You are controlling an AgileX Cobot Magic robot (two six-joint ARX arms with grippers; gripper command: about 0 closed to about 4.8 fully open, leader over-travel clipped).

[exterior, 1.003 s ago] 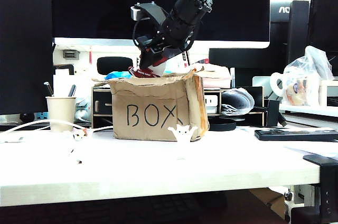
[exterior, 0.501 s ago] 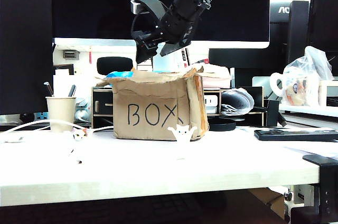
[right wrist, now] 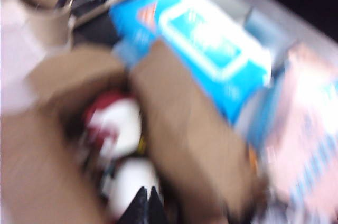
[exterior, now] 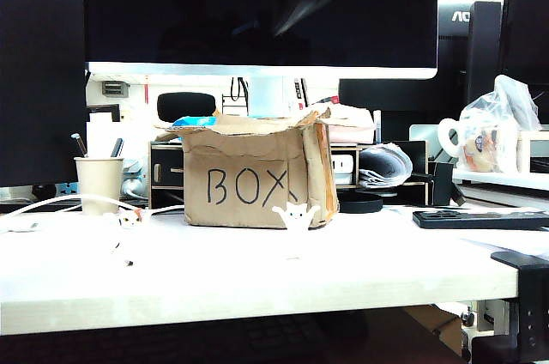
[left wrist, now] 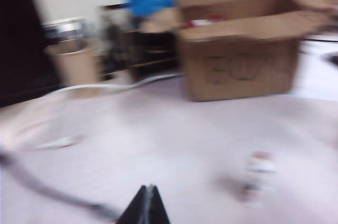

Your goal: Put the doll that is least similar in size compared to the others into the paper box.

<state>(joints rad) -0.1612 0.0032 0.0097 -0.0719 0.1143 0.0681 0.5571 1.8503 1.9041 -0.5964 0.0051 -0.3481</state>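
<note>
Cardboard paper box holding doll, both end effectors closed: left end effector, right end effector

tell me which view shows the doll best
The right wrist view: it looks down into the box and shows the white and red doll inside, though blurred. The left wrist view gives only a red and white sliver over the rim. The exterior view shows none of it.

Paper cup, ghost figure

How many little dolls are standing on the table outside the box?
2: a tiny white ghost-like doll touching the brown cardboard box's front, and a tiny white cat-like doll near the beige paper cup. Others may be hidden.
</note>
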